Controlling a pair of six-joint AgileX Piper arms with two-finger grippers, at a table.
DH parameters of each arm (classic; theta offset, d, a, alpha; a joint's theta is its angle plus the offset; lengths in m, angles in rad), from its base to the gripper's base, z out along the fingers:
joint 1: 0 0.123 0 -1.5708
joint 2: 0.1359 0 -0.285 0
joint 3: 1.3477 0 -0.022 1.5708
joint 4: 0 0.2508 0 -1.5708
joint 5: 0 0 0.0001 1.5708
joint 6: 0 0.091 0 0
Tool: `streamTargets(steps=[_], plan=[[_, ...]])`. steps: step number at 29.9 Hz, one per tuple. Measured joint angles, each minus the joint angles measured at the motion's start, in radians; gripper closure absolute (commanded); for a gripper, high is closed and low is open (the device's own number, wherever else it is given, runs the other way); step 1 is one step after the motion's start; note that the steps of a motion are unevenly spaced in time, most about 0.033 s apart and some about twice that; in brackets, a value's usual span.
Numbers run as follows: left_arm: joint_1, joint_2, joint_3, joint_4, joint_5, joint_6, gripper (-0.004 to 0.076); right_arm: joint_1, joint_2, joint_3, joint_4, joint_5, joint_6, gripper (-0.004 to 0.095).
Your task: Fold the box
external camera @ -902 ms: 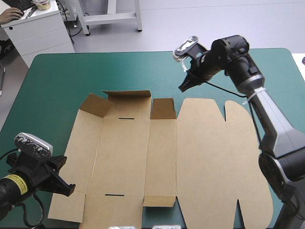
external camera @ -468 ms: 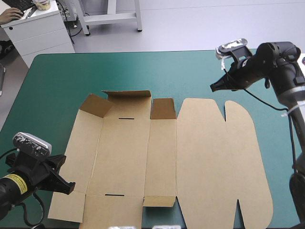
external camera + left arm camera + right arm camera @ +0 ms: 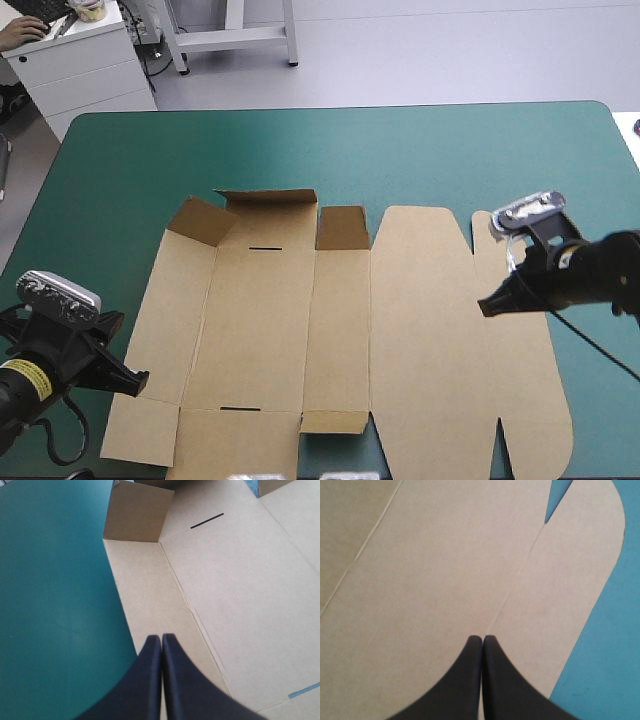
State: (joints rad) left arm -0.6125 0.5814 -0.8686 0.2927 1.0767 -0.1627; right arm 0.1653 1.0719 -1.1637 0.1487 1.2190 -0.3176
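The brown box (image 3: 420, 330) lies as a cut sheet on the teal-green cover, its lid flat on the right. At the far left a side flap (image 3: 200, 220), a far wall (image 3: 265, 200) and a small flap (image 3: 342, 228) stand raised. My left gripper (image 3: 135, 378) is shut and empty at the sheet's left edge, near the front corner. In the left wrist view its tips (image 3: 161, 638) hang over that edge, the raised flap (image 3: 135, 515) ahead. My right gripper (image 3: 487, 306) is shut and empty above the lid's right part; its tips (image 3: 482, 639) point at a crease in the board (image 3: 445, 570).
Bare teal-green cover (image 3: 300, 150) runs along the far side of the table and down the left (image 3: 50, 605). A narrow strip of it shows to the right of the lid (image 3: 610, 655). A white cabinet (image 3: 75, 60) stands beyond the far left corner.
My right arm has swung from the table's far edge toward the near right and now hangs well above the lid. The left gripper has drawn back slightly to the left. The box has not moved.
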Motion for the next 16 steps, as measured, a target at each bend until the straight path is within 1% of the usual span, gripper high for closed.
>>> streamTargets(steps=[3,7,10,12,16], plan=[[0.000,0.002,0.000,0.031,-0.003,-0.016,0.0734,-0.002,-0.120,0.089,0.000,-0.001,0.022,0.0927],[0.000,0.039,0.000,0.087,-0.004,-0.107,0.0732,-0.003,-0.275,0.183,0.000,0.002,0.059,0.0927],[0.000,0.093,0.000,0.100,-0.008,-0.133,0.0729,-0.003,-0.373,0.231,0.000,0.003,0.068,0.0927],[0.000,0.142,-0.001,0.100,-0.010,-0.139,0.0708,-0.003,-0.430,0.253,0.000,0.010,0.079,0.0927],[0.000,0.253,-0.030,0.087,-0.011,-0.142,0.0708,-0.003,-0.506,0.285,0.000,0.014,0.091,0.0928]])
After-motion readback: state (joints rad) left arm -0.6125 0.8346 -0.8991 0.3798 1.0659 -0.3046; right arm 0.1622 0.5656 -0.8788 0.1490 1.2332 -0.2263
